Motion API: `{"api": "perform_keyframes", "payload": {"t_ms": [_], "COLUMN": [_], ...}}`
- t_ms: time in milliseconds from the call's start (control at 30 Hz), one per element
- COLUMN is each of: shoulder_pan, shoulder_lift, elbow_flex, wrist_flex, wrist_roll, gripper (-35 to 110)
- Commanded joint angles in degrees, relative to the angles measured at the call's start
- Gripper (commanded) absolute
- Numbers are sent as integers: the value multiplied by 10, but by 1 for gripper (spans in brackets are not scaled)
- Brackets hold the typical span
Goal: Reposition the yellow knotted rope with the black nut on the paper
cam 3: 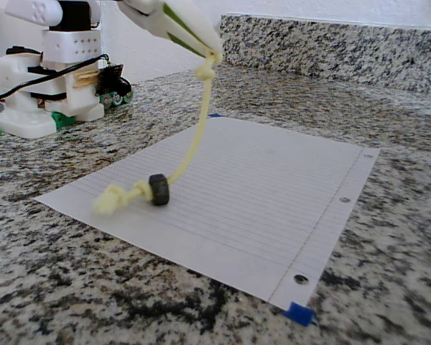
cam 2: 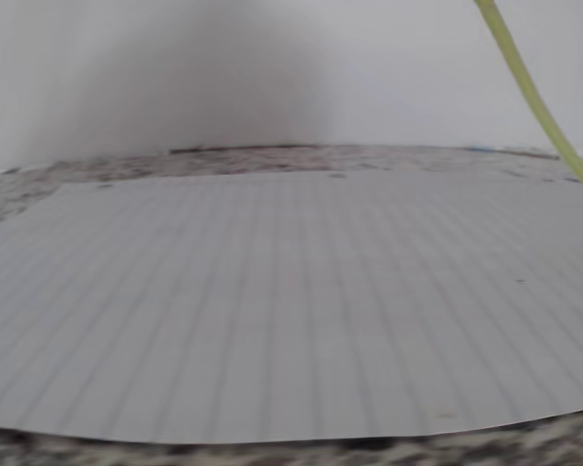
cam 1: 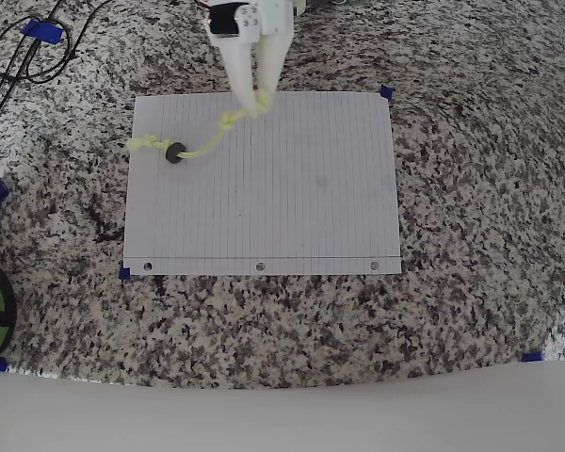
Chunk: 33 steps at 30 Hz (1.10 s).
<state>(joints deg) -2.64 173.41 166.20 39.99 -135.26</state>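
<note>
Yellow knotted rope (cam 3: 194, 144), thin, claw-pinched (cam 3: 214, 52); round black nut (cam 3: 158, 190).

Lighting's bright and even, pretty soft daylight feel. The overhead view bows at the edges, fisheye style. The wrist view is hazy all over, with a broad grey shadow on the wall behind the white lined sheet of paper (cam 2: 272, 311). The fixed view goes soft up close
</note>
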Motion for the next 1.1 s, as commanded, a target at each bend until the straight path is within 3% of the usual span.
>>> {"api": "perform_keyframes", "payload": {"t_ms": [0,433,600,767,1067], "shoulder_pan": [-28,-113,-143,-160,-157], "shoulder_lift": [16,8,11,9,13], "elbow_flex": [5,40,47,47,49], "wrist_flex": [-18,-81,-71,-54,-40], "wrist_roll": [-5,-10,4,28,49], "gripper": [0,0,17,44,49]}}
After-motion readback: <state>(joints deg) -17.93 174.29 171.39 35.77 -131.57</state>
